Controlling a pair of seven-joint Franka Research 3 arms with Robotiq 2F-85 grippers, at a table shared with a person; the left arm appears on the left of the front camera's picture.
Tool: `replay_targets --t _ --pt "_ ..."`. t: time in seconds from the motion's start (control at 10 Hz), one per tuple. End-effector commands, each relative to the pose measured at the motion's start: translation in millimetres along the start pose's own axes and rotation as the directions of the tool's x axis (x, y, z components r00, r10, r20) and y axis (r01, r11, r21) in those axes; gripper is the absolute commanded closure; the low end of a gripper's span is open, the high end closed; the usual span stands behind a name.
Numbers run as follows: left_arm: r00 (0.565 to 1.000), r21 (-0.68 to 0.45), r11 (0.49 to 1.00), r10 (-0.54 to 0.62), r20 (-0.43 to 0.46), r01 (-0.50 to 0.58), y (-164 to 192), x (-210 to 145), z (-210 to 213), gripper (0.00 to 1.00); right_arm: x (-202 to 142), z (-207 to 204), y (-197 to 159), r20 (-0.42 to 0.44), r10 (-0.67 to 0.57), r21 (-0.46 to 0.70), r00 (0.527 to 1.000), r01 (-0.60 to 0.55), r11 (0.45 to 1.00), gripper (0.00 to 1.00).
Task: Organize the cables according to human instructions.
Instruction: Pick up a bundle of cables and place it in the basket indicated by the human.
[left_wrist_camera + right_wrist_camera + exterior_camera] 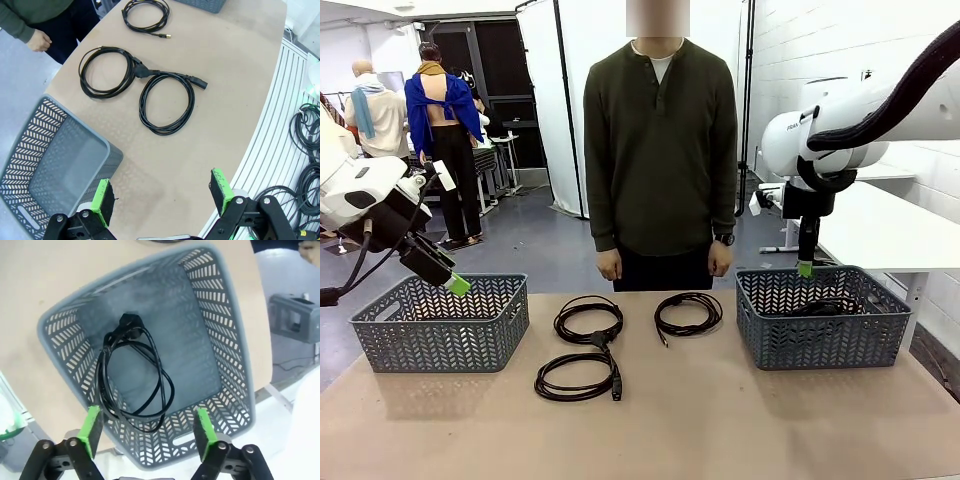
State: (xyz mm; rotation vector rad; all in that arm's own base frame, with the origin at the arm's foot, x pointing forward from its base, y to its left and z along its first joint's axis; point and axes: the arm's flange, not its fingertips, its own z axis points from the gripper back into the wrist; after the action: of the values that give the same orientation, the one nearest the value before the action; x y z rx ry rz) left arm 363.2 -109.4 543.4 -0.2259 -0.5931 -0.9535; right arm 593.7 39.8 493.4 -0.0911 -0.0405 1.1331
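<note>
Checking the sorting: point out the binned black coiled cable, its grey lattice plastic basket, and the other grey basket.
Black coiled cable [129, 325]: right wrist view, its plug.
Its grey lattice plastic basket [825, 340]: front view, front wall.
Other grey basket [440, 345]: front view, front wall.

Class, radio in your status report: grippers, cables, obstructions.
Left gripper open, empty. Right gripper open over basket, one cable inside. Three cables loose on table. Nothing blocking.

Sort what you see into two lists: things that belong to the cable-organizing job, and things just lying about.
Job: three coiled black cables on the table; fourth black cable coil in the right grey plastic mesh basket; left grey mesh basket; person in olive shirt.
Lying about: loose black cords beyond the table edge; white side table.
</note>
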Motion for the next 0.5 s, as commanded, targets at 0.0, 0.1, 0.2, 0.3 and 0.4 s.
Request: replay_targets --t 0.0,0.1,0.2,0.3,0.4 --pt "1.000 -0.006 1.000 0.000 0.005 0.000 1.9 -1.2 0.5 0.00 7.4 4.7 -6.4 -0.008 -0.027 0.027 1.000 0.028 0.999 0.00" --pt "1.000 -0.006 1.000 0.000 0.005 0.000 1.9 -1.2 0.5 0.00 9.1 5.5 -5.2 -0.015 -0.026 0.028 1.000 0.026 0.999 0.00" --pt "1.000 -0.006 1.000 0.000 0.005 0.000 1.9 -1.2 0.5 0.00 12.2 5.1 -3.1 -0.036 -0.034 0.018 0.999 0.034 0.999 0.00" --pt "1.000 -0.006 1.000 0.000 0.005 0.000 1.9 -1.2 0.5 0.00 15.3 5.9 -1.2 -0.034 -0.055 -0.010 0.998 0.055 0.998 0.00" --pt "1.000 -0.006 1.000 0.000 0.005 0.000 1.9 -1.2 0.5 0.00 5.4 5.1 0.4 -0.011 -0.013 0.013 1.000 0.013 1.000 0.00"
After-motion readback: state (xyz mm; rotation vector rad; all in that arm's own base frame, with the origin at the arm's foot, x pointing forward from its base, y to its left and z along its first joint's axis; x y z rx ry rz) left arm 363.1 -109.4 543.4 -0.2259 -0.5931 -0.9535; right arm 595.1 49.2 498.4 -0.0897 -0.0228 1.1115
